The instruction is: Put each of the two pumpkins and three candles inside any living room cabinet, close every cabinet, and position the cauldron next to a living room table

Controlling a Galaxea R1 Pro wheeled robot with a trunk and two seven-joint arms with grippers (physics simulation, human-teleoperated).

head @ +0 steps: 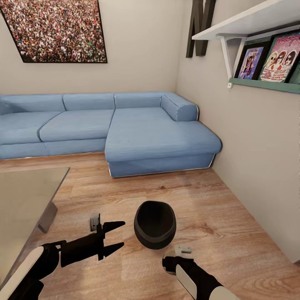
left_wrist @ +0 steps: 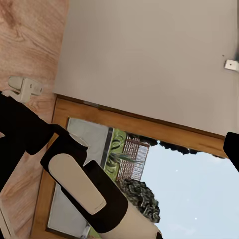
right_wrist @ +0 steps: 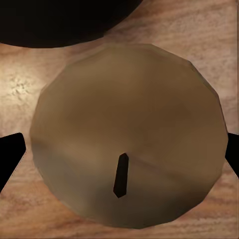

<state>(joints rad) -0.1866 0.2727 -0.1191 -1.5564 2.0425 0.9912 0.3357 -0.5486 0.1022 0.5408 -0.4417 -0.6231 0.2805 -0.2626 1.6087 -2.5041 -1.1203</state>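
Note:
The black cauldron (head: pixel 155 225) stands upright on the wood floor, mouth open. Just left of it, my left gripper (head: pixel 123 234) hangs open and empty, fingers pointing at the pot. My right gripper (head: pixel 171 261) points straight down at the floor right in front of the cauldron. In the right wrist view a candle (right_wrist: pixel 127 129) with a pale top and dark wick stands on the floor beside the cauldron's rim (right_wrist: pixel 64 22). My right gripper (right_wrist: pixel 122 152) is open, one fingertip (right_wrist: pixel 11 152) on each side of the candle. The glass-topped table (head: pixel 25 200) is at the left.
A blue corner sofa (head: pixel 125 129) lines the far wall. A plain wall (head: pixel 258 166) runs close along the right, with a white shelf (head: pixel 250 21) and framed pictures above. Open wood floor (head: pixel 216 200) lies between sofa, table and wall.

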